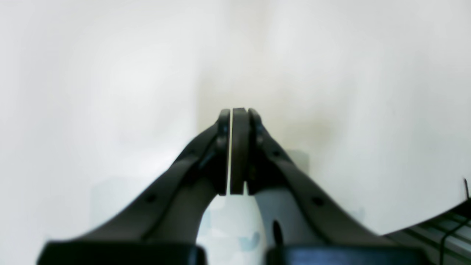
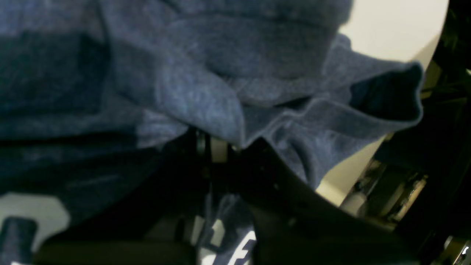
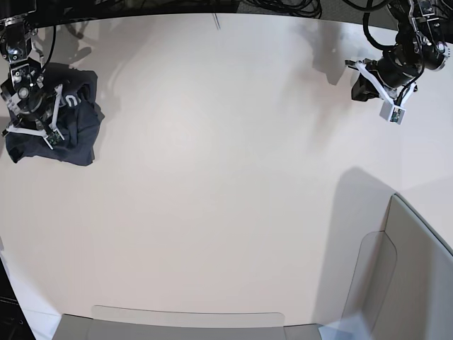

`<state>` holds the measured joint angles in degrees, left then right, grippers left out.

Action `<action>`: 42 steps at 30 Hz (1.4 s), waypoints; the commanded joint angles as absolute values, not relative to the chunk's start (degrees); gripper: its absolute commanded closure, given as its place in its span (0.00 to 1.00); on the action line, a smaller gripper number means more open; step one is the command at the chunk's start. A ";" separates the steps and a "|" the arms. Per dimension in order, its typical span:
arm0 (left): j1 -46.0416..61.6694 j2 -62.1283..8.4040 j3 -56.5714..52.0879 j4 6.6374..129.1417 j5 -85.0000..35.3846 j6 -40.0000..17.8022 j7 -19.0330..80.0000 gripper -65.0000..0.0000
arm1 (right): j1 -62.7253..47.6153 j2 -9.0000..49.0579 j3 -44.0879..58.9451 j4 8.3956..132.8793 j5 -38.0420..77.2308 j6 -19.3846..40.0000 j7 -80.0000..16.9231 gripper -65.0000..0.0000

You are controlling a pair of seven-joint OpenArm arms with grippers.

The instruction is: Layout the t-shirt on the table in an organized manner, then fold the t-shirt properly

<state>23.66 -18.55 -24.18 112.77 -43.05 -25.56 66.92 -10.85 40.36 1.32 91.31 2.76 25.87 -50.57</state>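
While the t-shirt [image 3: 67, 127] lies folded at the bench [image 3: 226, 177] corner, the right end effector [image 2: 217, 151] pinches its soft, limp hem; the left end effector [image 1: 232, 114] hangs closed, empty.

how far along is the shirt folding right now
The folding looks done: the t-shirt is a compact bundle at the table's far corner. In hand: the right pincer is shut on its cloth. The left pincer is shut and empty. Setting it aside and letting go remain.
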 commanded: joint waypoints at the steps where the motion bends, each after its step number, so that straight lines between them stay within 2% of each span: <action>1: 24.13 -18.42 -24.13 113.54 -43.56 -25.71 65.80 1.00 | -9.71 42.51 1.36 90.07 0.92 26.59 -51.12 1.00; 6: 25.01 -17.01 -23.87 113.54 -43.56 -25.71 65.80 1.00 | -6.55 45.14 -6.11 85.85 -9.63 27.91 -46.81 1.00; 10: 25.98 -16.40 -23.96 113.54 -43.56 -25.71 65.80 1.00 | -5.76 45.58 -11.03 84.53 -12.35 27.91 -45.76 1.00; 14: 26.51 -16.40 -23.96 113.54 -43.56 -25.71 65.54 1.00 | -5.76 45.85 -11.30 84.53 -12.44 27.91 -45.05 1.00; 32: 26.42 -16.40 -23.87 113.63 -43.56 -25.71 65.54 1.00 | -3.30 53.58 -11.12 88.66 -12.44 27.56 -45.49 1.00; 34: 26.42 -16.40 -23.87 113.63 -43.56 -25.71 65.63 1.00 | -2.42 53.67 -9.98 89.27 -12.44 27.56 -45.49 1.00; 38: 26.42 -16.57 -24.04 113.80 -43.56 -25.71 65.63 1.00 | -2.77 52.97 -1.01 95.08 -12.09 27.82 -45.58 1.00; 42: 26.15 -16.75 -24.48 114.07 -43.65 -25.71 65.54 1.00 | -4.26 44.88 7.87 106.15 -12.26 27.91 -48.48 1.00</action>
